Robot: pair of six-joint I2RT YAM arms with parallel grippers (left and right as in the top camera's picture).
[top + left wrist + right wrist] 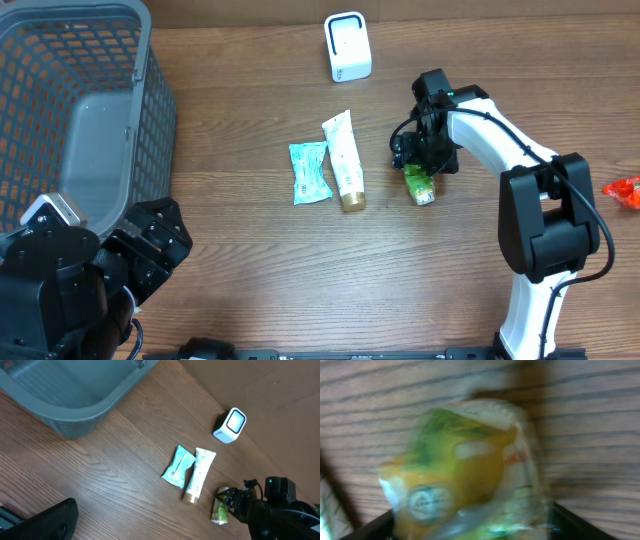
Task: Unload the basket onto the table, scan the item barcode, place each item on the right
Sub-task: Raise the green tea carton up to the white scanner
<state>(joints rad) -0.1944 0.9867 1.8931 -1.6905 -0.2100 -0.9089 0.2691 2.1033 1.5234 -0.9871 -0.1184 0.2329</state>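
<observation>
Overhead view shows the green and yellow packet (pixel 421 187) lying flat on the wooden table (pixel 240 260). It is nearer the robot than the white scanner (pixel 347 47), a little to the scanner's right and well apart from it. The right gripper (pixel 420 165) points down over the end of the packet that faces the scanner, so the rest of the packet sticks out from under it towards the robot. In the right wrist view the packet fills the blurred frame, and dark fingers (pixel 367 527) show at the two lower corners, one on either side of it. The jaws stand apart with the packet between them, but whether they press on it cannot be told. A white tube (pixel 343 160) with a gold cap lies on the robot's side of the scanner, almost straight in front of it. A teal packet (pixel 309 172) lies just beside the tube on the left. The green and yellow packet is near the tube on the other side, apart from it. A grey basket (pixel 150 120) stands far to the scanner's left, and a red item (pixel 623 190) lies far to its right at the frame's edge. The left gripper (pixel 150 250) sits far from the scanner, near the basket's near corner, spread wide and empty.
</observation>
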